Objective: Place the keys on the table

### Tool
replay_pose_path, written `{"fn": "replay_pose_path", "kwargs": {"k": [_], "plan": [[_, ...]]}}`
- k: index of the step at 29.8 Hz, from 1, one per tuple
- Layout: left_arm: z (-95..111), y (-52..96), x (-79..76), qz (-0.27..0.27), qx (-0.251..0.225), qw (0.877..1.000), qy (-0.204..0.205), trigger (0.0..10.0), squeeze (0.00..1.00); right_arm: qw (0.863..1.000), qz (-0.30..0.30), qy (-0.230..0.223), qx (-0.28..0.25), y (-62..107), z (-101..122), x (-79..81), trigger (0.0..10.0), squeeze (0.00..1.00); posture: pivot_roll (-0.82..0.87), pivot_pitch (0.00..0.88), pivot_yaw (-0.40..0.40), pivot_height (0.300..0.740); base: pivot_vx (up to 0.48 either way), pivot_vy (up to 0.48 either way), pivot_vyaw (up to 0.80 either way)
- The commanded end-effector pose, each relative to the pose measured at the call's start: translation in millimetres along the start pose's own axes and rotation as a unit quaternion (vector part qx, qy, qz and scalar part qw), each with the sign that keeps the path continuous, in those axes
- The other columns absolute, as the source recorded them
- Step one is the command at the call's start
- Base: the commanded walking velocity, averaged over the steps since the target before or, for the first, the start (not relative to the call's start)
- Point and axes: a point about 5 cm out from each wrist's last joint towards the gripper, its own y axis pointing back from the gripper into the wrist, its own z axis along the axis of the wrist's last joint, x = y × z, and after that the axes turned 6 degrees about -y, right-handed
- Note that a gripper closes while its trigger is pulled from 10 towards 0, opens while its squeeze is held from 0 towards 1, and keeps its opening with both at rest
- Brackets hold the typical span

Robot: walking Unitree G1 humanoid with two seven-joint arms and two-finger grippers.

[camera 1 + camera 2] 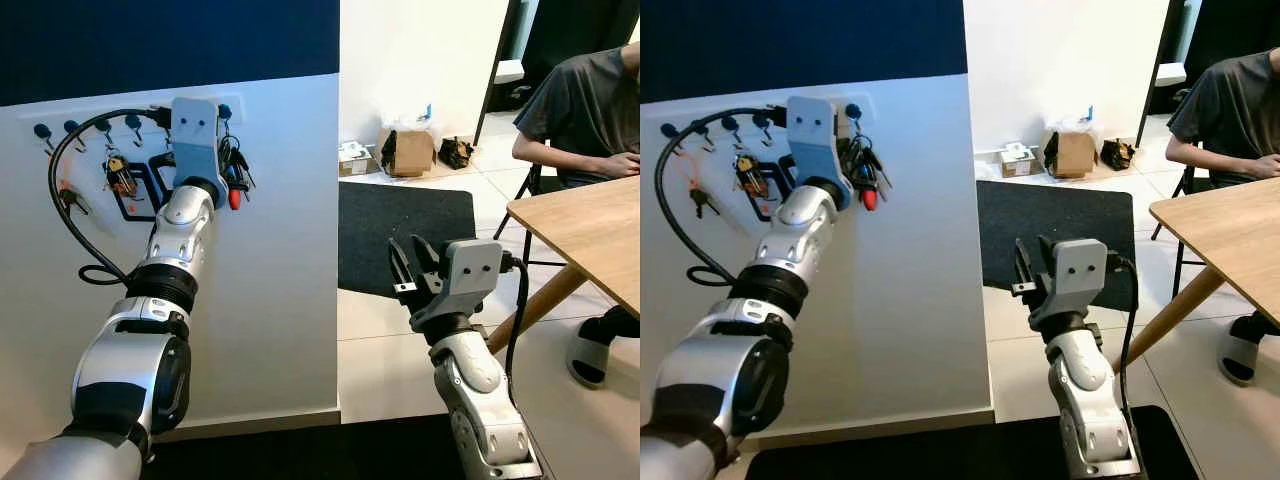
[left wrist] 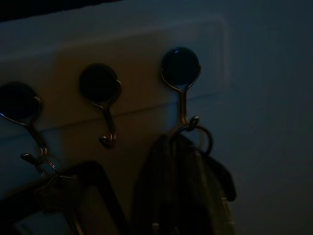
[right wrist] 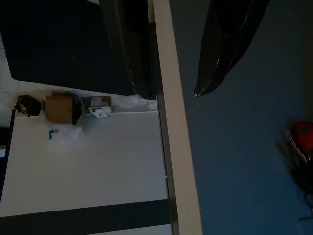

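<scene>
The left hand [image 1: 218, 150] reaches the key bunch [image 1: 234, 170] hanging from the wall hook [image 2: 180, 68] (grip state cannot be told). Lift the ring clear of the hook before withdrawing. The right hand [image 1: 412, 268] waits wide, near the wooden tabletop [image 1: 590, 240].

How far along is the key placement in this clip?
Nothing looks done yet: the keys hang on their wall hook. In hand: the left hand is raised at that bunch. Left: unhook them and carry them to the wooden table. The right hand is open, holding nothing.
</scene>
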Motion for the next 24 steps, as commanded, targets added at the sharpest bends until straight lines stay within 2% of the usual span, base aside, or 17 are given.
{"fn": "replay_pose_path", "kwargs": {"k": [1, 7, 8, 10, 11, 15, 17, 19, 24], "plan": [[-1, -0.2, -2.2, 0.0, 0.001, 1.0, 0.001, 0.2, 0.0, 1.0, 0.002, -0.001, -0.003, 0.3, 3, 2.2, 10.0, 0.0, -0.05, 0.158, 0.122, 0.74, 0.0, 0.0, 0.0], [-3, 0.9, -2.8, -0.001, 0.003, 1.0, -0.008, 0.0, 0.0, 1.0, 0.002, -0.003, -0.003, 0.4, 3, 2.6, 10.0, 0.0, -0.04, 0.158, 0.122, 0.74, 0.0, 0.0, 0.0], [-3, 0.9, -2.7, 0.0, 0.001, 1.0, -0.012, 3.6, 0.0, 1.0, 0.002, -0.003, -0.004, 0.1, 3, 2.9, 10.0, 0.0, -0.04, 0.159, 0.122, 0.74, 0.0, 0.0, 0.0], [-3, 0.9, -2.6, 0.0, 0.0, 1.0, -0.013, 3.6, 0.0, 1.0, 0.002, -0.003, -0.004, 0.1, 3, 3.0, 10.0, 0.0, -0.04, 0.159, 0.122, 0.74, 0.0, 0.0, 0.0], [-1, 0.8, -1.9, 0.002, -0.002, 1.0, -0.013, 10.0, 0.0, 1.0, 0.002, -0.003, -0.004, 0.2, 3, 3.0, 10.0, 0.0, -0.04, 0.159, 0.122, 0.74, 0.0, 0.0, 0.0], [4, 0.4, 1.3, 0.007, -0.013, 1.0, -0.007, 10.0, 0.0, 1.0, 0.002, -0.003, -0.004, 0.3, 3, 3.2, 10.0, 0.0, -0.04, 0.159, 0.123, 0.74, 0.0, 0.0, 0.0], [12, 1.3, 8.9, 0.008, -0.028, 1.0, -0.007, 10.0, 0.0, 1.0, 0.001, -0.003, -0.004, 0.7, 3, 2.7, 10.0, 0.0, -0.05, 0.16, 0.126, 0.74, 0.0, 0.0, 0.0], [18, 2.4, 17.0, 0.006, -0.035, 0.999, -0.017, 10.0, 0.0, 1.0, -0.001, -0.002, -0.004, 1.2, 3, 1.7, 10.0, 0.0, -0.04, 0.161, 0.124, 0.74, 0.0, 0.0, 0.0], [22, 2.6, 22.8, 0.002, -0.039, 0.999, -0.036, 10.0, 0.0, 1.0, 0.0, -0.004, -0.002, 1.3, 2, 1.9, 10.0, 0.0, -0.03, 0.159, 0.12, 0.74, 0.0, 0.0, 0.0]]}}
